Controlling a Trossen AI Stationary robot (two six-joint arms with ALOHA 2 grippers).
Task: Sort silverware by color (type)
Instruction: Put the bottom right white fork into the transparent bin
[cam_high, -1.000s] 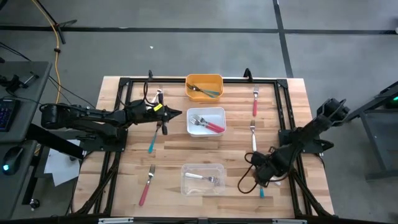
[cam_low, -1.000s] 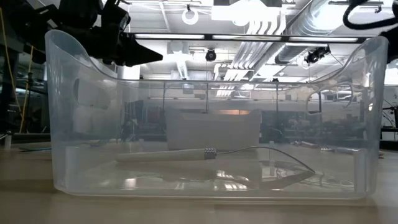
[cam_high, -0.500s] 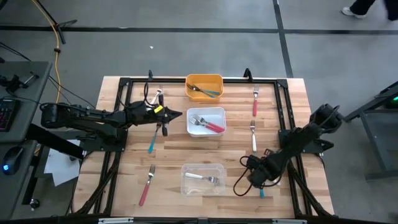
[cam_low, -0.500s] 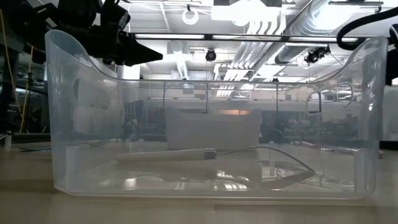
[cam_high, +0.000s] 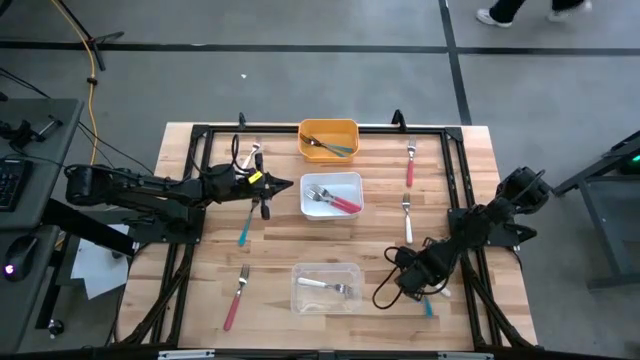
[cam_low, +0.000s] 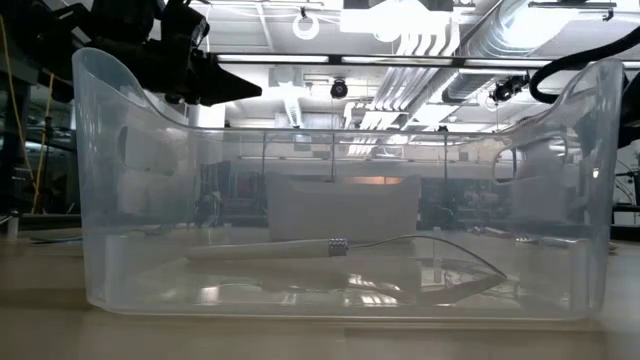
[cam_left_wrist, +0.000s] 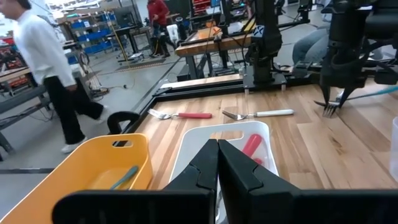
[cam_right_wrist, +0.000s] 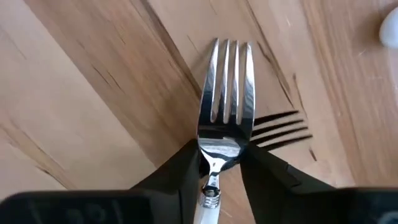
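Grey concrete workshop floor, a person's feet crossing at the far edge. The butcher-block wood counter (cam_high: 330, 230) carries a black frame and both arms.

Three bins run down the middle: orange plastic bin (cam_high: 328, 139) at the far end holding a teal-handled fork, white plastic bin (cam_high: 331, 194) with pink-red ones, clear plastic bin (cam_high: 325, 286) nearest with a white-handled fork (cam_low: 300, 250) lying in it.

Left arm waits beside the white bin, left end effector (cam_left_wrist: 217, 163) pinched fully closed, empty.

Right end effector (cam_high: 415, 284) is low over the near right corner of the counter. It has dropped since a second ago and its jaws have narrowed; the wrist view shows them now closing around the neck of a silver-headed, white-handled fork (cam_right_wrist: 225, 134), tines pointing ahead, just off the wood.

Read: pick is nearly made. Next is likely a lift and a carry to the clear bin close by.

Loose forks are left: a pink-red fork (cam_high: 410, 163) and another white one (cam_high: 406, 217) on the right side, a teal fork (cam_high: 245, 226) and a pink-red fork (cam_high: 236, 297) on the left.
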